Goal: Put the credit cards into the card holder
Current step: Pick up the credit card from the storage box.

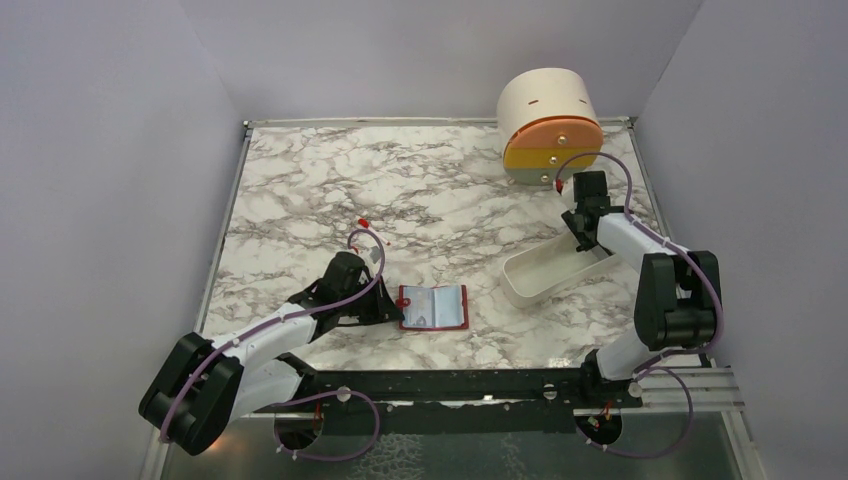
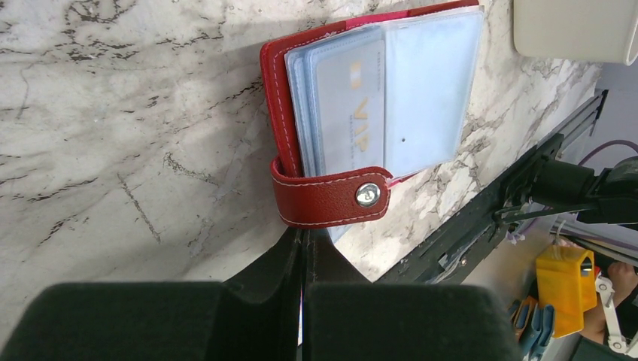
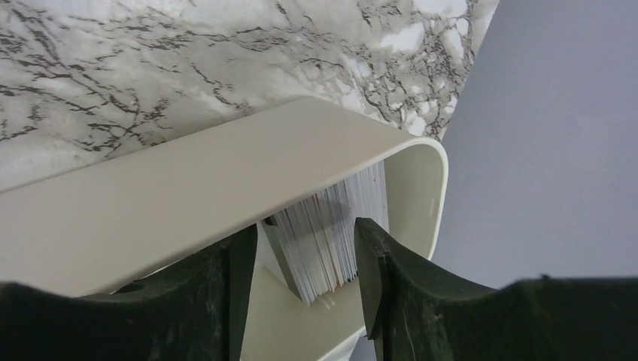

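Barely started imo: the card holder is lying open on the table, one VIP card showing in its sleeves, left hand pinched closed by its strap. Right hand is straddling, part-open, the credit cards standing in the white tray.

You have the card holder near-centre on the bench, left tool at its left edge; tray to its right, credit cards inside, drawer unit behind.
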Robot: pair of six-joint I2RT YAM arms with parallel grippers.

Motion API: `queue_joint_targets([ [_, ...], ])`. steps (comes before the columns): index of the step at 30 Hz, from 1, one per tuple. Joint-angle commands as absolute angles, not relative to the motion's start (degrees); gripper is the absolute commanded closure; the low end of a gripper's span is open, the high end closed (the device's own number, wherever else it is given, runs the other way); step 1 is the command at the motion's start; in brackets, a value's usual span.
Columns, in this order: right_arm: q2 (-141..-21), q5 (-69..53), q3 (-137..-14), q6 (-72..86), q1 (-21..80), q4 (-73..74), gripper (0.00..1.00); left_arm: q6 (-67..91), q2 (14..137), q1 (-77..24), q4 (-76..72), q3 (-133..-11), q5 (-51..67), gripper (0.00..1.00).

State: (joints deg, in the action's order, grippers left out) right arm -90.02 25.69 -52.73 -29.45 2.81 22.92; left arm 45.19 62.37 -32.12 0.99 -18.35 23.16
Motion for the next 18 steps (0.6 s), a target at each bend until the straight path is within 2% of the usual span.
queue_joint_targets([
  [1, -90.95, 30.47, -51.83, -30.99, 1.94, 19.01, 0.5, 43.96, 62.51, -32.34, 0.67, -20.24, 24.61, 1.0],
  [8, -89.66, 30.94, -50.5, -31.6, 1.94, 17.37, 0.55, 44.03, 63.06, -32.35, 0.12, -19.95, 24.85, 1.0],
  [18, -89.36, 30.5, -51.05, -30.76, 1.93, 18.03, 0.67, 43.95, 62.93, -32.39, 0.3, -19.97, 24.64, 1.0],
])
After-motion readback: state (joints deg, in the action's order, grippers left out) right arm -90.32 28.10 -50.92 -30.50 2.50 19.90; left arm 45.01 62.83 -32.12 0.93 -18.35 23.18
